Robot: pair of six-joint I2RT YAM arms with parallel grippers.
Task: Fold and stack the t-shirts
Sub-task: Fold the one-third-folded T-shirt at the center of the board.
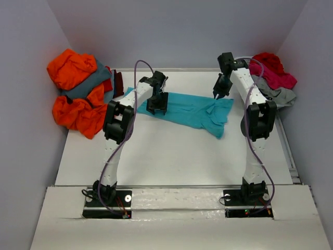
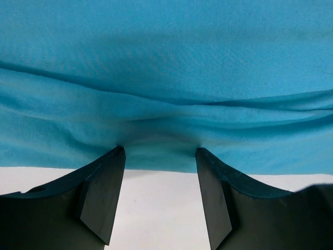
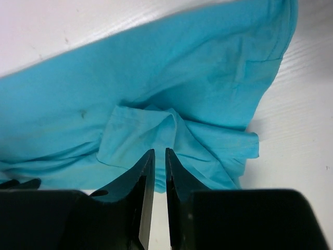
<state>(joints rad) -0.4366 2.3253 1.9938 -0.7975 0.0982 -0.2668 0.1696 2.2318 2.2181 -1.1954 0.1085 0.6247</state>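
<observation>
1. While the overhead view takes in the whole tabletop (image 1: 171, 156), with one turquoise t-shirt (image 1: 190, 110) stretched sideways across its far half, each wrist view shows only a patch of that cloth.
2. The left wrist view shows how the left gripper (image 1: 157, 107) stands. Its jaws are well apart, and both fingertips (image 2: 118, 153) press onto the shirt just inside its near edge, holding nothing.
3. Only the right wrist view shows the right gripper (image 1: 218, 95) closely. Its jaws are all but closed, leaving a thin slit with no cloth seen in it, and they point at a bunched fold at the shirt's right end.
4. Only the overhead view shows the heaps. Orange shirts (image 1: 70, 67), a slate-grey shirt (image 1: 88, 86) and a maroon shirt (image 1: 118, 80) lie by the far left corner. A red-pink shirt (image 1: 270, 70) and a light-grey shirt (image 1: 278, 96) lie by the far right corner.
5. Count: two grippers, one spread shirt and two heaps. The orange pieces are too tangled to count.
</observation>
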